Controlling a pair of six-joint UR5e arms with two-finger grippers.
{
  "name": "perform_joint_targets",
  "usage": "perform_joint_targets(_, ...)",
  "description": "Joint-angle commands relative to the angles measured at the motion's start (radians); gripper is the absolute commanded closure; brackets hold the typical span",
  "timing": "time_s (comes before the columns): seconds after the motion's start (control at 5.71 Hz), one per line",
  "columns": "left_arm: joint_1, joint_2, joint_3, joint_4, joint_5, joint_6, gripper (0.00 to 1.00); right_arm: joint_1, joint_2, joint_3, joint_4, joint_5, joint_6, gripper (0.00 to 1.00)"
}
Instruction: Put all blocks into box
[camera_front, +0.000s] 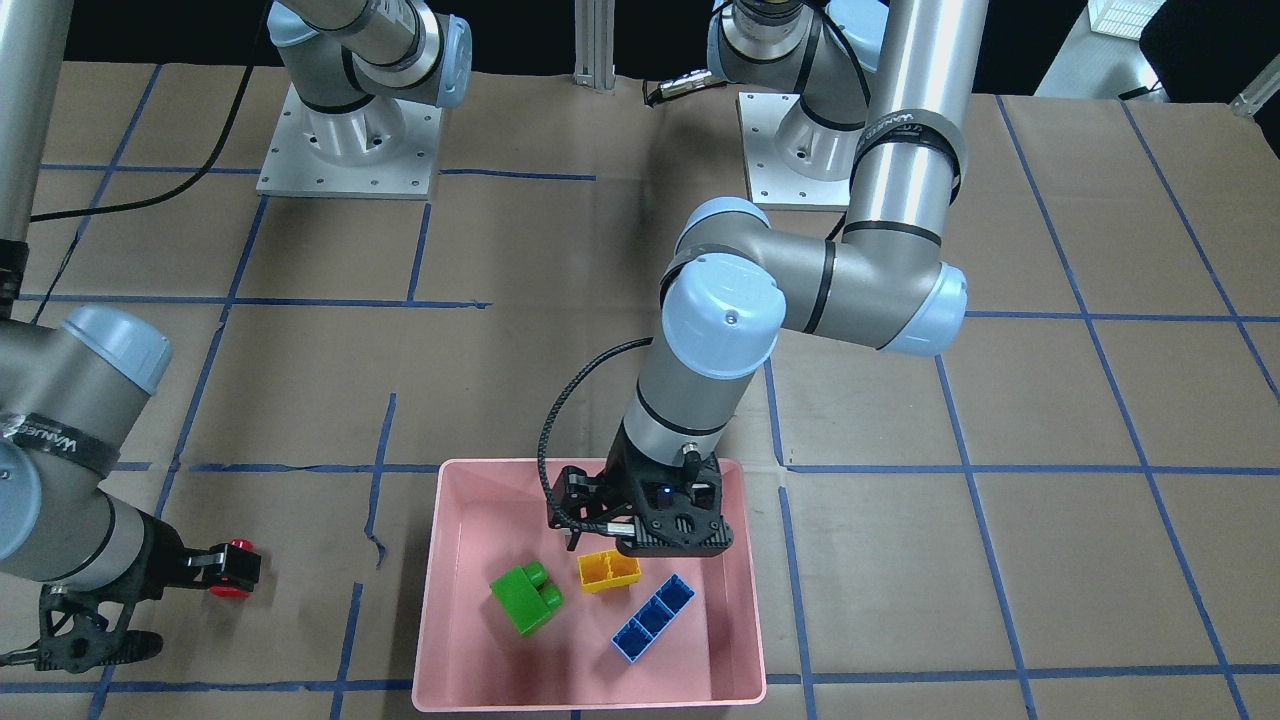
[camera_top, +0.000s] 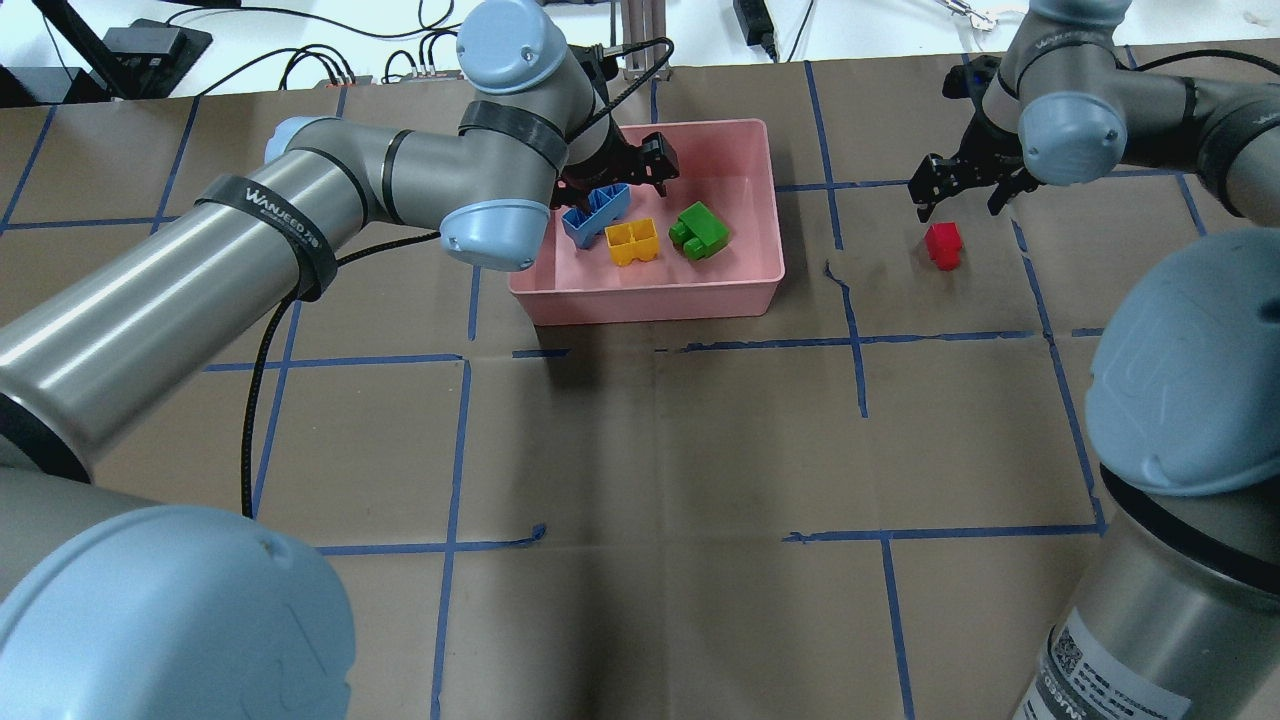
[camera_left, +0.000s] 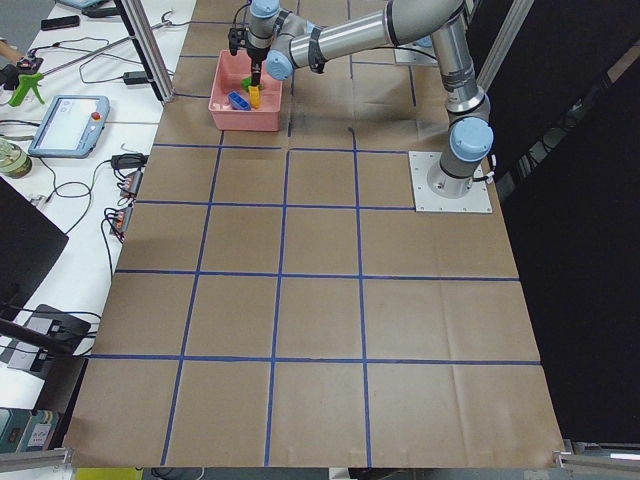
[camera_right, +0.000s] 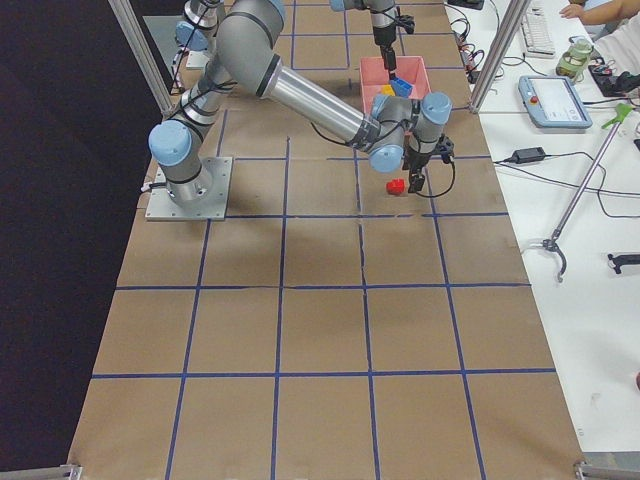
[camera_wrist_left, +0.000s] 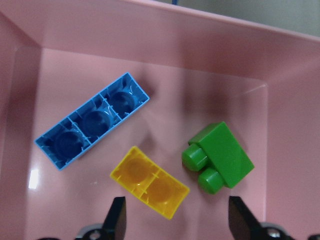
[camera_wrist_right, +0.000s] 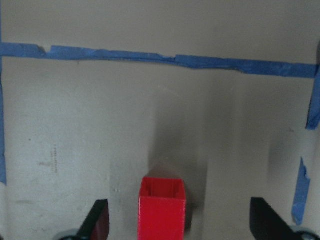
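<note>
Red block (camera_wrist_right: 161, 205) stands free inside wide-spread right gripper (camera_wrist_right: 180, 220).

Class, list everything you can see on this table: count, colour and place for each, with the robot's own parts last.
box: one, pink, on the table
green block: one, green, in the box
yellow block: one, yellow, in the box, between green and blue
blue block: one, blue, in the box
red block: one, red, on the table outside the box
table: one, brown, blue tape lines
left gripper: one, black, open above the box
right gripper: one, black, open around the red block
</note>
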Motion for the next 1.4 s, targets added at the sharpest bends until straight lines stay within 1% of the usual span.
perform_joint_targets(0.0,0.069,0.158,-0.008,-0.231,0.002,0.103,0.0,-0.002,0.002,0.047,-0.031,0.0,-0.001,0.02)
perform_joint_targets(0.17,0.115,0.251,-0.019,-0.385,0.065,0.196,0.0,-0.002,-0.001,0.049,-0.017,-0.003,-0.002,0.33)
perform_joint_targets(0.35,0.126,0.328,-0.005,-0.524,0.08,0.21,0.0,-0.002,-0.004,0.046,-0.015,-0.003,-0.002,0.6)
perform_joint_targets(0.53,0.12,0.359,0.013,-0.603,0.162,0.212,0.0,-0.002,-0.005,0.041,-0.014,-0.002,-0.002,0.71)
perform_joint_targets(0.7,0.123,0.391,0.002,-0.608,0.164,0.236,0.0,-0.002,-0.011,0.026,-0.014,-0.002,-0.002,0.73)
perform_joint_targets(0.88,0.131,0.387,0.011,-0.61,0.17,0.405,0.0,-0.002,-0.043,-0.011,0.001,-0.003,-0.002,0.72)
perform_joint_targets(1.05,0.138,0.395,0.013,-0.637,0.169,0.411,0.0,0.004,-0.074,-0.076,0.091,0.003,-0.002,0.72)
perform_joint_targets(1.22,0.141,0.398,0.015,-0.644,0.166,0.412,0.0,0.018,-0.094,-0.168,0.215,0.007,0.022,0.71)
